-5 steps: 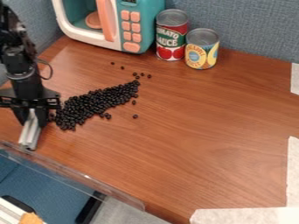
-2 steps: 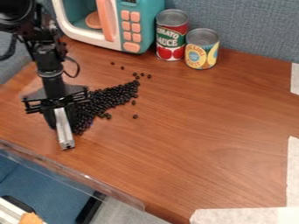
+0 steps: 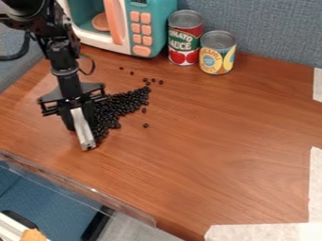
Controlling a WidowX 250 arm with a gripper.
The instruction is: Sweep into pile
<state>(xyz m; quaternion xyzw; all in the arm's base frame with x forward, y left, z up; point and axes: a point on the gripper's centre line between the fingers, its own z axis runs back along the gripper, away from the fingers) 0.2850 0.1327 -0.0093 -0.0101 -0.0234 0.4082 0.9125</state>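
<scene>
The black pincer [image 3: 79,120] hangs low over a brown wood-grain table [image 3: 213,146], its silver finger slanting down toward the tabletop. Small black beans [image 3: 119,108] lie in a dense, elongated heap just to the pincer's right in the view, with a few strays farther right and beyond. Past the heap, farther from the pincer, stand a teal-and-white toy microwave [image 3: 162,26], a red-labelled can [image 3: 184,41] and a yellow-labelled can [image 3: 217,55], backed by a blue-grey fabric wall [image 3: 277,30]. Nearer the viewer than the pincer, a clear strip [image 3: 82,185] edges the table; well to its right is pale tape [image 3: 258,233].
</scene>
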